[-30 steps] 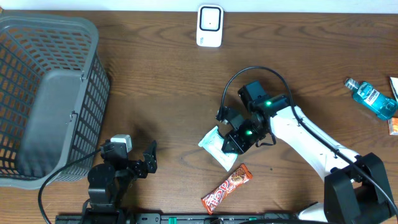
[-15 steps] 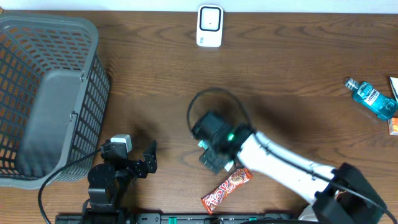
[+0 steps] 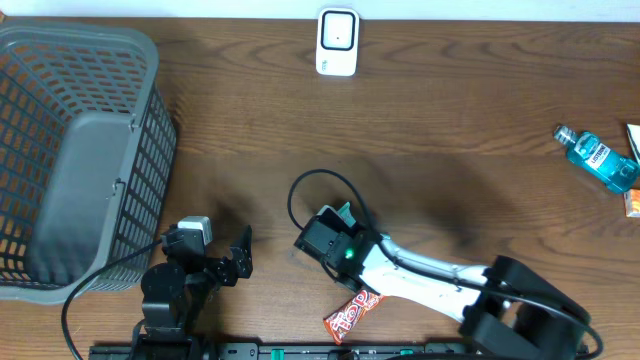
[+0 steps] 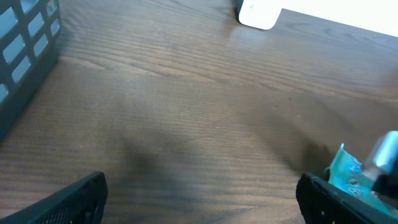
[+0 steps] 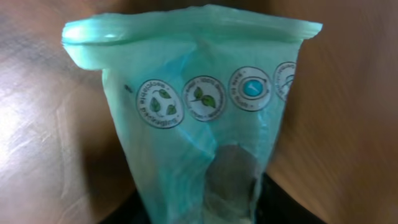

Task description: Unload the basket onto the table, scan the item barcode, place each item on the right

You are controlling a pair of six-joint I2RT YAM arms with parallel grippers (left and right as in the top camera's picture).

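Judging from the layout, the grasping of the pouch is taken to be the step in hand, with no scan yet made. Well below the scanner and to its left, the left gripper (image 3: pixel 228 262) is held wide open and empty over the surface (image 3: pixel 450 120). Almost straight below the scanner, and well apart from it, the right gripper (image 3: pixel 330 238) is closing on the lower part of a green pouch (image 5: pixel 199 124), whose sealed edge is turned away from the gripper. No barcode can be seen on the face shown; only round symbols are visible. Next, the pouch would need to be brought up to the scanner and turned until its barcode is faced toward it.
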